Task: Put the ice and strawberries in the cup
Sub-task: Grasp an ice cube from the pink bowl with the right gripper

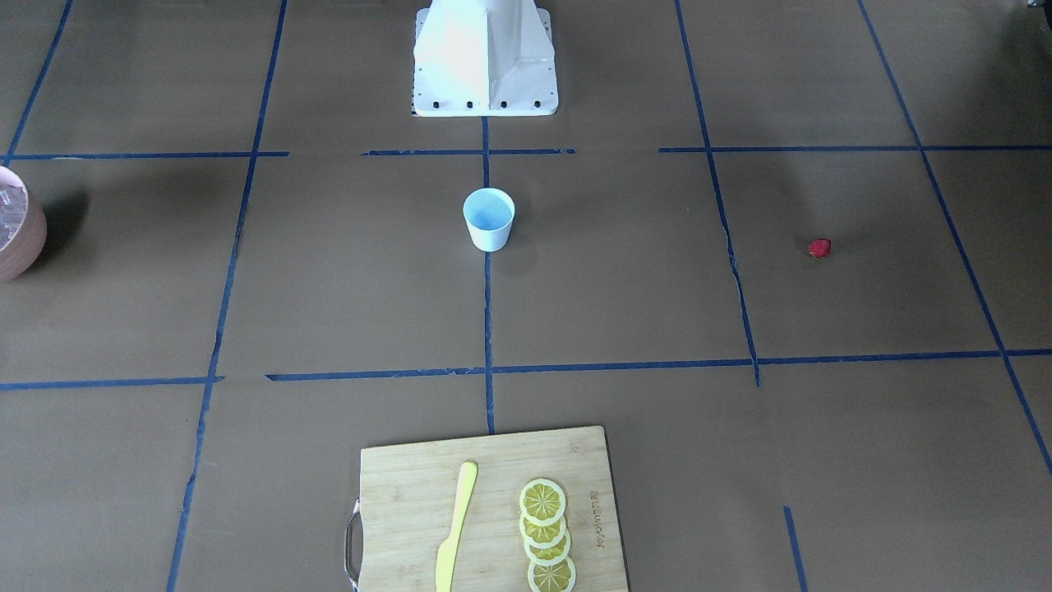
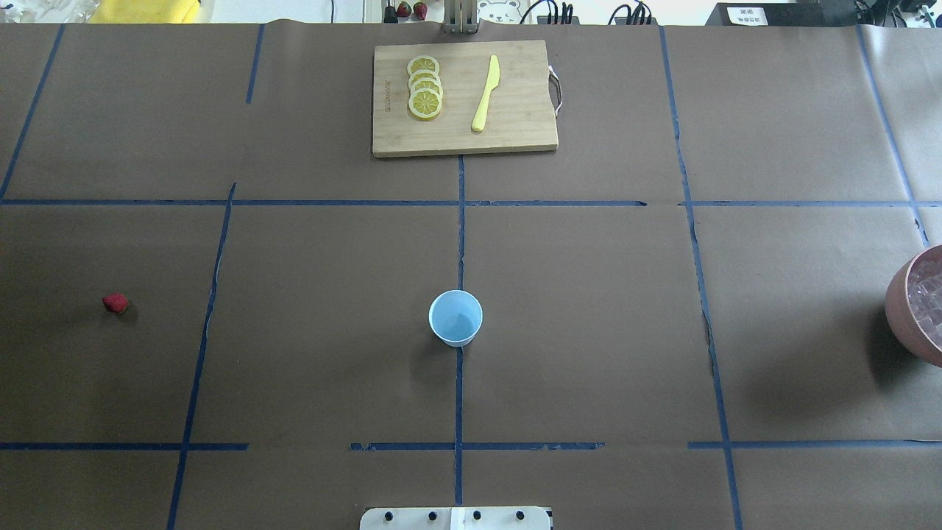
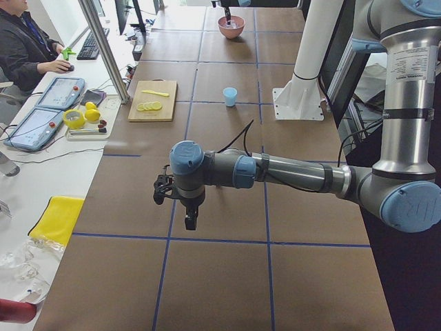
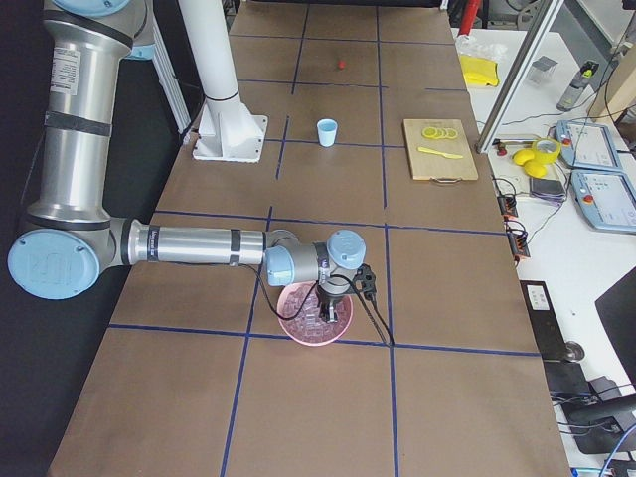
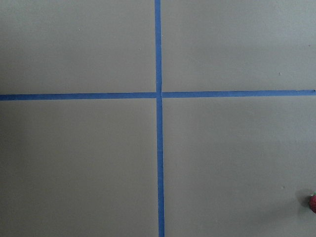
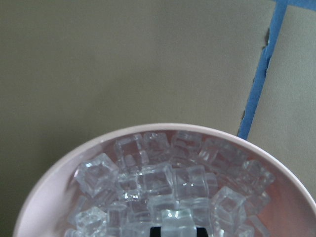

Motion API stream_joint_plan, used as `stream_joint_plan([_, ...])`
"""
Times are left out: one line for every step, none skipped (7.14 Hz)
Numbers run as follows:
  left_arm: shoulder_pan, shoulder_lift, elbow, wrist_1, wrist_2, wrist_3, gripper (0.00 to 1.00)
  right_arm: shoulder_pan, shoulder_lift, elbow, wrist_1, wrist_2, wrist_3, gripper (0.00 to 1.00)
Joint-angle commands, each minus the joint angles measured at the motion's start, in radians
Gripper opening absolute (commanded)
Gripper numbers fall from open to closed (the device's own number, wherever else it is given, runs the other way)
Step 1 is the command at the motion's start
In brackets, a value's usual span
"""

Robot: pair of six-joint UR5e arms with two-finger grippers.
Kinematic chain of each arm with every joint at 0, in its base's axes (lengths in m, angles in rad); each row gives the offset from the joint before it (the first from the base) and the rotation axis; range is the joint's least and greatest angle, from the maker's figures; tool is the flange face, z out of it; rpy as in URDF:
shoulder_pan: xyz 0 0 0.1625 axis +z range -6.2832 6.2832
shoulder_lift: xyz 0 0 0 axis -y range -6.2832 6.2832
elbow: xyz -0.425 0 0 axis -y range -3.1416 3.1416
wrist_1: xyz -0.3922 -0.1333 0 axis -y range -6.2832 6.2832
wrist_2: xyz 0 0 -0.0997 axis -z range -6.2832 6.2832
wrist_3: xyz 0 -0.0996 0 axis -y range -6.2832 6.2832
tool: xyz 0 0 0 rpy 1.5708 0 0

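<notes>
The white cup (image 2: 455, 318) with a pale blue inside stands upright mid-table and looks empty; it also shows in the front view (image 1: 488, 219). One small red strawberry (image 2: 115, 302) lies alone on the table's left part, and sits at the right edge of the left wrist view (image 5: 313, 202). Ice cubes (image 6: 158, 182) fill the pinkish-brown bowl (image 2: 909, 309) at the right edge. My left gripper (image 3: 189, 222) hangs above the table near the strawberry; I cannot tell if it is open. My right gripper (image 4: 323, 303) reaches down into the bowl (image 4: 338, 323) among the ice; its jaws are barely visible.
A wooden cutting board (image 2: 515, 125) at the far edge holds several lemon slices (image 2: 425, 87) and a yellow knife (image 2: 486, 94). The robot's white base (image 1: 485, 57) stands in front of the cup. An operator sits beyond the table's far side (image 3: 27, 41).
</notes>
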Motion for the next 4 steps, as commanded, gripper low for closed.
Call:
stream_joint_plan([0.0, 0.0, -0.002, 0.0, 0.0, 0.0, 1.0, 0.054, -0.002, 0.105, -0.012, 0.003, 0.001, 0.02])
stream_joint_plan([0.0, 0.002, -0.007, 0.002, 0.0, 0.0, 1.0, 0.071, 0.011, 0.154, -0.013, 0.007, 0.001, 0.0])
stream_joint_plan([0.0, 0.003, -0.007, 0.003, 0.0, 0.0, 1.0, 0.073, 0.043, 0.184, -0.026, 0.009, 0.013, 0.0])
stream_joint_plan([0.0, 0.009, -0.008, 0.002, -0.002, 0.0, 1.0, 0.075, 0.145, 0.196, -0.118, 0.007, 0.019, 0.0])
